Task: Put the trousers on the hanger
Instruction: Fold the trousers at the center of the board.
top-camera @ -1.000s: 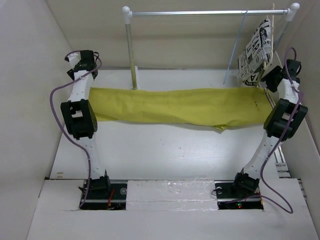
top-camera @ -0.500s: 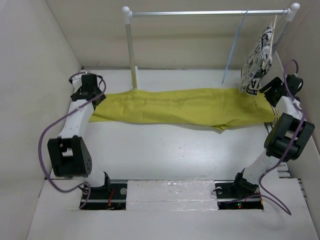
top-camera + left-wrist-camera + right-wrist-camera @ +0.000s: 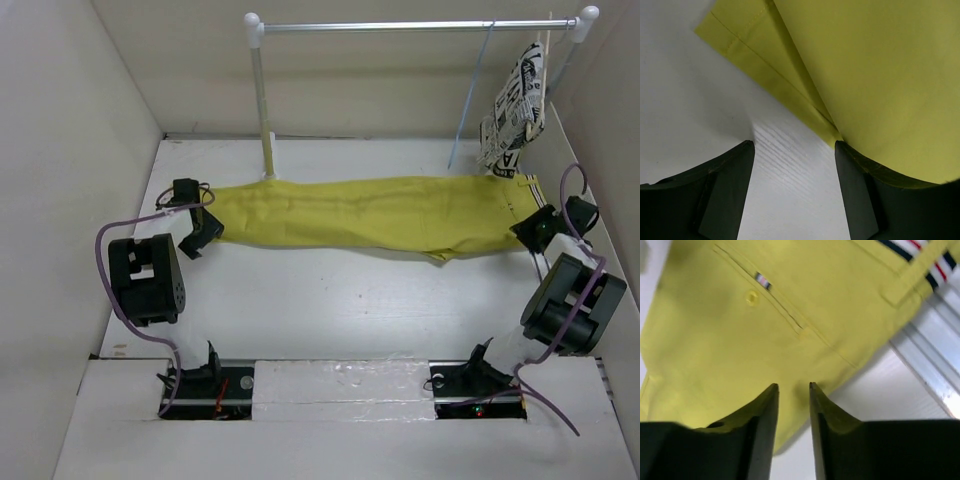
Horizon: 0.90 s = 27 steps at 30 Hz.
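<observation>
White table (image 3: pixel 690 100): left pincer (image 3: pixel 792 143) apart beside trousers (image 3: pixel 880 75) hem; right pincer (image 3: pixel 793 384) narrowly apart over them.

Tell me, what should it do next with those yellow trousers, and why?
Probably close both tools on the trousers' near edge, at hem and waist, to straighten or fold them first: the trousers lie spread flat, ungripped, and the light-blue hanger hangs bare.

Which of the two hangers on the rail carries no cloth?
The thin light-blue hanger; the wooden hanger beside it bears printed cloth.
</observation>
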Motion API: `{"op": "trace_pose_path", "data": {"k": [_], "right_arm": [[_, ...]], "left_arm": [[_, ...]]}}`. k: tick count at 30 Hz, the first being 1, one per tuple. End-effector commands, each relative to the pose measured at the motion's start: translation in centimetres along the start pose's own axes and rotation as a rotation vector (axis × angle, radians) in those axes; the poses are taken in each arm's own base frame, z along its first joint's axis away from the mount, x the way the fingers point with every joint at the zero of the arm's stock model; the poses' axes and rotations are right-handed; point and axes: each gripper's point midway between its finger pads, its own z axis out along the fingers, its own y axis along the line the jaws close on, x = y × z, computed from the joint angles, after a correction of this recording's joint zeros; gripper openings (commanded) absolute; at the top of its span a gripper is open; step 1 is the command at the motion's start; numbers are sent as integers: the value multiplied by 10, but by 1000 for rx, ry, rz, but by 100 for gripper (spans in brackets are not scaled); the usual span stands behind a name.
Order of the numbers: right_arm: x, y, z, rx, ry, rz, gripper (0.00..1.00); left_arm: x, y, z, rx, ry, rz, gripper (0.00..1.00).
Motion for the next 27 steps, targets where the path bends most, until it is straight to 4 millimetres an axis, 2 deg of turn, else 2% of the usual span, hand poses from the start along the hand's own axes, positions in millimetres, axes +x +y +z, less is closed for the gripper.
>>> {"op": "trace_pose_path", "data": {"k": [1, 3, 4, 6, 8, 11, 13, 14, 15, 17, 18, 19, 20, 21, 23, 24, 25, 27], "right_arm": [[18, -6, 1, -61, 18, -10, 42], [29, -14, 2, -49, 34, 5, 47], [42, -20, 3, -42, 63, 15, 48], [39, -19, 8, -62, 34, 9, 55], [47, -20, 19, -85, 68, 26, 56], [40, -18, 36, -116, 50, 43, 57], [35, -19, 42, -106, 40, 53, 57], [35, -20, 44, -102, 40, 59, 56], [34, -20, 47, -107, 37, 72, 47], [37, -18, 49, -109, 42, 71, 35], [36, -17, 47, -108, 41, 70, 12], [36, -19, 46, -98, 37, 64, 4], [34, -19, 44, -94, 31, 48, 1], [37, -21, 40, -80, 42, 42, 0], [24, -18, 31, -66, 7, -5, 0], [25, -19, 26, -53, 14, -8, 0], [15, -15, 18, -51, -18, -29, 0], [14, -13, 9, -43, -17, -46, 0]], "left_arm": [[-18, -17, 2, 64, -22, -65, 62], [-13, -15, 7, 51, -5, -68, 61], [-11, -14, 11, 44, 8, -67, 57], [-11, -15, 14, 46, 6, -71, 48], [-11, -17, 18, 51, 8, -73, 42], [-12, -20, 24, 48, 13, -82, 35], [-11, -21, 29, 44, 22, -83, 23], [-13, -21, 30, 39, 14, -83, 21], [-15, -21, 31, 36, 8, -82, 18], [-22, -23, 34, 22, -6, -73, 1], [-23, -20, 35, 3, -7, -64, 0], [-29, -15, 36, -22, -21, -59, 0], [-40, -12, 34, -48, -57, -52, 0], [-40, -8, 31, -68, -58, -43, 0], [-55, 5, 23, -105, -101, -39, 0], [-57, 8, 20, -116, -112, -29, 0], [-62, 9, 11, -114, -134, -25, 0], [-58, 23, 5, -159, -142, -2, 0]]}}
